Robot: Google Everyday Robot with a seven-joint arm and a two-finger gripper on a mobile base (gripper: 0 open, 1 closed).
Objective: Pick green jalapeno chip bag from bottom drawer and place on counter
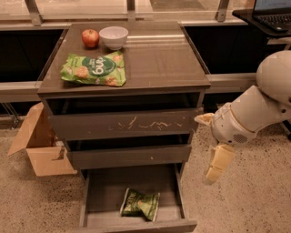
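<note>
The green jalapeno chip bag [140, 204] is small, dark olive and wrinkled. It lies flat on the floor of the open bottom drawer [102, 191], right of its middle. The counter [154, 57] is the grey-brown top of the cabinet. My gripper [210, 143] hangs to the right of the cabinet, level with the middle drawer, above and to the right of the bag. Its cream fingers [217, 164] are spread apart and hold nothing.
On the counter lie a larger bright green snack bag [94, 69], a red apple [90, 37] and a white bowl [113, 37]. The scratched top drawer front [122, 125] is slightly out. An open cardboard box [38, 148] stands left of the cabinet. A laptop [272, 11] is at the far right.
</note>
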